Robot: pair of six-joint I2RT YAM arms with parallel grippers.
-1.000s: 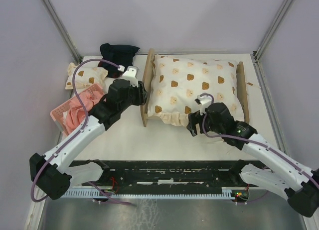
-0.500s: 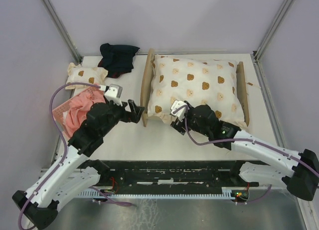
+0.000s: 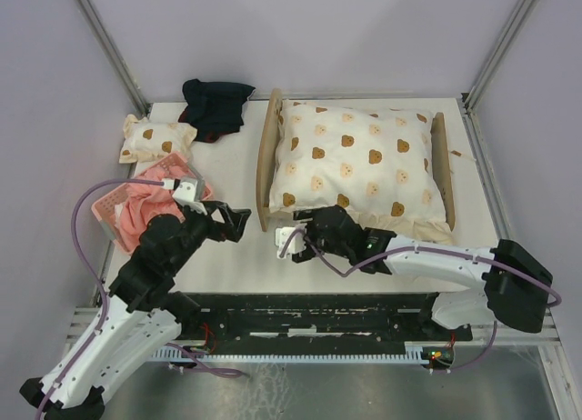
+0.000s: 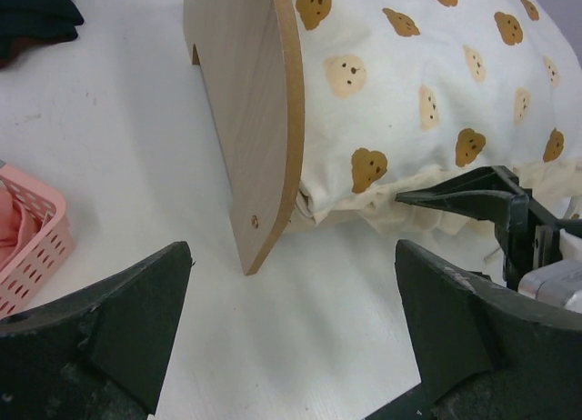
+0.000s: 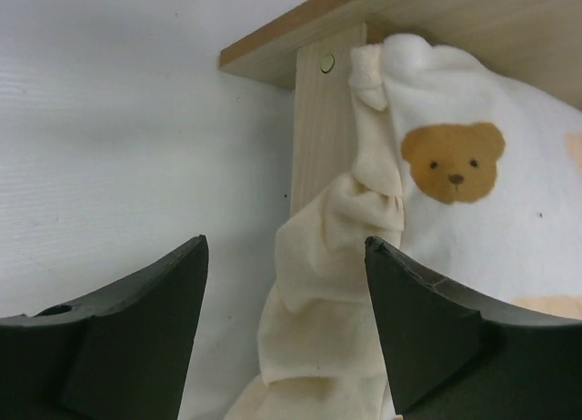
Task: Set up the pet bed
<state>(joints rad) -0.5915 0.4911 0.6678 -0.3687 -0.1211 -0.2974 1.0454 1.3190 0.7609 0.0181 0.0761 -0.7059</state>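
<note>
The pet bed, a light plywood frame with its arched headboard at the left and a low footboard at the right, stands mid-table. A cream bear-print quilt covers it and hides the mattress. My left gripper is open and empty, just left of the headboard's near corner; the headboard and quilt lie ahead of the left gripper. My right gripper is open and empty at the bed's near-left corner. The right gripper faces the quilt's frilled edge beside a bed leg.
A pink basket holding pink cloth sits at the left, also in the left wrist view. A small bear-print pillow and a dark cloth lie at the back left. Grey walls enclose the table.
My left gripper has drawn back from the headboard toward the near left. My right gripper has moved left along the bed's near side to its near-left corner.
</note>
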